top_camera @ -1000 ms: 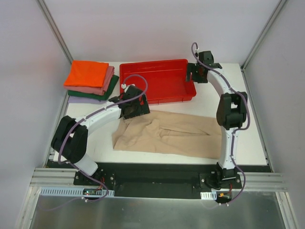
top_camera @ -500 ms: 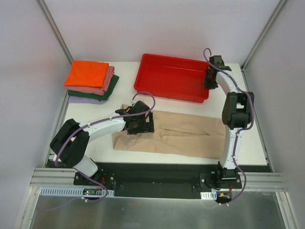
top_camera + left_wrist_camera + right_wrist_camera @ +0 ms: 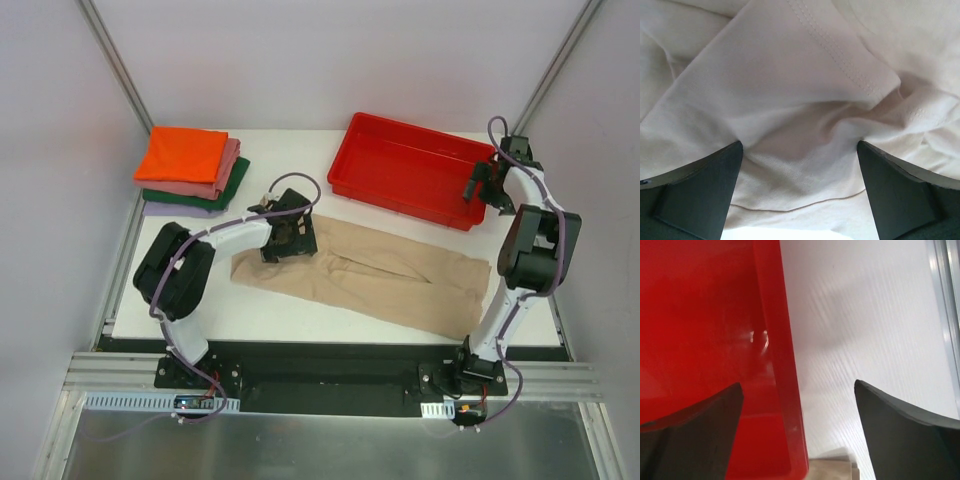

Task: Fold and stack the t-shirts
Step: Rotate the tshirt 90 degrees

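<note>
The large beige t-shirt (image 3: 390, 280) lies crumpled and slanted across the front of the table. My left gripper (image 3: 290, 240) is low over its upper left end. In the left wrist view that gripper (image 3: 799, 150) is open, with wrinkled beige cloth (image 3: 805, 95) and a stitched hem under and between the fingers. Orange (image 3: 182, 153), pink (image 3: 228, 172), dark green (image 3: 236, 184) and lavender (image 3: 165, 209) t-shirts lie folded in a stack at the back left. My right gripper (image 3: 478, 186) is open at the back right, and nothing is held in it (image 3: 798, 385).
The red tray (image 3: 400, 165) sits at the back right, tilted. Its right rim (image 3: 777, 365) runs between my right fingers. A beige shirt corner (image 3: 832, 467) shows just below the tray's end. The table's right edge and metal frame (image 3: 945, 300) are close by.
The red tray has slid from the back middle to the back right with my right gripper, which is open now. The left gripper has moved onto the beige shirt, which now lies more slanted.
</note>
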Robot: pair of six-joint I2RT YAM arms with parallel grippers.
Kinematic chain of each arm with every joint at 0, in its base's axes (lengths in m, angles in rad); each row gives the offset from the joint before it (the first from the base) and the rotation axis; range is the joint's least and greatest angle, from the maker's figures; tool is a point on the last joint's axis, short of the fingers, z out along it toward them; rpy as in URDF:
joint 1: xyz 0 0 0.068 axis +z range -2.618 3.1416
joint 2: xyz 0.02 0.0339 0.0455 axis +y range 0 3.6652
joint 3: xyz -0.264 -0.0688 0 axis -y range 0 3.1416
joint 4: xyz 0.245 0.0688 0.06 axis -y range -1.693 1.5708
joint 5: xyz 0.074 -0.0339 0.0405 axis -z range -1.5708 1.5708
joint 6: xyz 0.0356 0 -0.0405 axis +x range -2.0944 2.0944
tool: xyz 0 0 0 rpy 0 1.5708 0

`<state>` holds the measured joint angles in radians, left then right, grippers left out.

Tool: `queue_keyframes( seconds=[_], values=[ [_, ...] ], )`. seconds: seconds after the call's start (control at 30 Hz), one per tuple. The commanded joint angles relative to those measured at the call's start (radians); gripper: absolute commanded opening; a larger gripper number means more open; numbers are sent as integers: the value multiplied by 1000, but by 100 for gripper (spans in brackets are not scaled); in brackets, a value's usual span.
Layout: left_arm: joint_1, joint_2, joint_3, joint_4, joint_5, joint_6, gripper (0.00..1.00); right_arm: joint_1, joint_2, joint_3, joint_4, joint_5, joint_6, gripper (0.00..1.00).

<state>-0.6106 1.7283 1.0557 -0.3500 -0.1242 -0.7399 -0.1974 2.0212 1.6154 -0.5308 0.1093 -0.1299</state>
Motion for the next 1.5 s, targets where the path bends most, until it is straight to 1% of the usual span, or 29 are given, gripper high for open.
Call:
queue_keyframes(
  seconds=[0.0, 0.1, 0.17, 0.2, 0.27, 0.3, 0.33, 0.37, 0.4, 0.43, 0.5, 0.57, 0.67, 0.77, 0.83, 0.93, 1.03, 1.13, 1.2, 1.27, 1.4, 1.47],
  values=[
    [67, 129, 124, -10, -54, 105, 99, 0, -232, -89, 52, -46, 75, 96],
    [113, 189, 214, -23, -3, 169, 99, 3, -381, -185, 75, -68, 104, 96],
    [127, 232, 294, -23, 21, 215, 99, 13, -465, -247, 49, -92, 128, 96],
    [133, 264, 347, -24, 17, 246, 99, 25, -510, -287, 22, -95, 175, 96],
    [153, 327, 450, -41, 20, 290, 99, 79, -605, -407, 26, -85, 196, 96],
    [167, 358, 495, -46, 41, 325, 99, 125, -657, -502, 34, -73, 193, 96],
    [176, 384, 547, -47, 76, 352, 99, 168, -699, -573, 52, -69, 179, 96],
    [189, 411, 582, -47, 165, 405, 99, 196, -740, -627, 52, -77, 167, 96],
    [195, 433, 608, -52, 193, 443, 99, 243, -768, -682, 52, -94, 165, 96],
    [196, 451, 633, -56, 199, 468, 99, 265, -794, -724, 57, -150, 170, 96],
    [201, 476, 673, -75, 169, 497, 99, 306, -822, -817, 78, -241, 185, 96],
    [222, 494, 705, -87, 163, 511, 99, 366, -808, -876, 95, -316, 176, 96],
    [268, 527, 759, -110, 207, 484, 99, 444, -742, -899, 72, -293, 188, 96],
    [305, 556, 793, -119, 259, 459, 99, 521, -681, -907, 83, -327, 207, 96],
    [318, 576, 825, -121, 268, 462, 99, 571, -653, -904, 74, -344, 217, 96],
    [319, 628, 901, -127, 299, 465, 99, 679, -641, -911, 46, -391, 253, 96],
    [325, 707, 1018, -153, 328, 438, 99, 801, -662, -922, 40, -407, 324, 96],
    [334, 787, 1131, -165, 353, 396, 99, 958, -630, -902, 119, -505, 403, 96],
    [348, 839, 1217, -167, 391, 360, 99, 1044, -592, -864, 194, -525, 452, 96],
    [364, 892, 1292, -164, 420, 300, 99, 1101, -541, -806, 256, -523, 483, 96],
    [387, 994, 1455, -150, 501, 208, 99, 1150, -429, -685, 267, -502, 484, 96],
    [393, 998, 1458, -109, 515, 176, 99, 1156, -397, -641, 258, -485, 481, 96]
  ],
)
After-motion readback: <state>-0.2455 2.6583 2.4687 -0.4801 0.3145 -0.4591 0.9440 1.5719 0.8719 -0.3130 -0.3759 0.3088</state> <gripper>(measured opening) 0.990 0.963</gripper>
